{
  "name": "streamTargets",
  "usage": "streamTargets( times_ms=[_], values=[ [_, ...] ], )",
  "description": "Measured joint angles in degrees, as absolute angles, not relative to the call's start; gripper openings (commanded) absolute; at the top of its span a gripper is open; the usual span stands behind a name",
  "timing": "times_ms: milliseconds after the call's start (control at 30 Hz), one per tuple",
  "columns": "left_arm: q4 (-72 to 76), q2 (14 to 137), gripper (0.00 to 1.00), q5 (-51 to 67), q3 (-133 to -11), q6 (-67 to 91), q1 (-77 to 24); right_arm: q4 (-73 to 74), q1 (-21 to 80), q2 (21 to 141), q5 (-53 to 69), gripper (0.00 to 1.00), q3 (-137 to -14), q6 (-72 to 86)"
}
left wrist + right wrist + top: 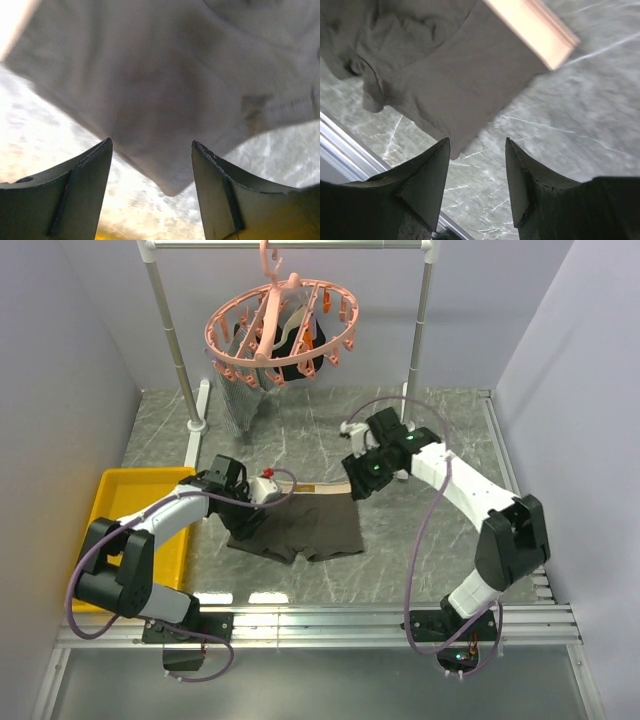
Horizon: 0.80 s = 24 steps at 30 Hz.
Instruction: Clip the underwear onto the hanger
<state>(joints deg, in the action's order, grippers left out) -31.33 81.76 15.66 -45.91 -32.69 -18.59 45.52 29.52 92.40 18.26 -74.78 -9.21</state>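
The underwear (310, 525) lies flat on the marble table, dark grey-brown with its tan waistband along the far edge. The pink round hanger (280, 328) hangs from the white rail above and behind it. My left gripper (266, 496) hovers over the underwear's left edge; in the left wrist view it (151, 145) is open, a corner of the underwear (150, 90) lying below it, ungripped. My right gripper (360, 482) is at the waistband's right end. Seen from its own wrist, it (477, 142) is open, with the underwear (450, 80) just ahead of its left finger (432, 175).
A yellow tray (120, 502) sits at the left by my left arm. A black garment (303, 358) and a light grey patterned cloth (240, 400) hang from the hanger. The rail's posts (172, 335) stand at the back. An aluminium frame (350, 620) runs along the near edge.
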Motion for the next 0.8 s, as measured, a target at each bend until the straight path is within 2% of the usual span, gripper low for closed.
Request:
streamTargets(
  times_ms=[200,333,433,467,500,633,800],
  values=[
    [-35.8,76.9,0.7,15.5,-41.3,-33.6,-20.4,45.6,21.2,86.8,21.1,0.59,-79.6,-9.6],
    [-38.3,65.2,0.77,19.5,-41.5,-32.0,-19.7,42.4,19.4,79.8,21.7,0.64,-80.5,-10.5],
    [-38.2,53.7,0.83,24.1,-43.4,-27.4,-17.9,37.7,19.4,73.1,22.5,0.77,-79.4,-10.3],
    [-37.5,50.3,0.86,25.6,-44.6,-25.0,-17.2,35.4,19.4,70.2,22.7,0.92,-78.2,-10.1],
    [-36.6,48.0,0.86,26.5,-45.7,-22.8,-16.7,33.8,19.4,68.2,22.9,0.97,-77.4,-9.6],
    [-29.6,42.3,0.88,27.2,-49.4,-9.2,-15.5,25.3,19.4,60.7,23.5,0.99,-72.3,-7.6],
    [-19.7,44.4,0.87,26.6,-52.3,9.8,-8.6,20.3,19.7,59.7,26.1,1.0,-69.7,-7.1]
  ],
)
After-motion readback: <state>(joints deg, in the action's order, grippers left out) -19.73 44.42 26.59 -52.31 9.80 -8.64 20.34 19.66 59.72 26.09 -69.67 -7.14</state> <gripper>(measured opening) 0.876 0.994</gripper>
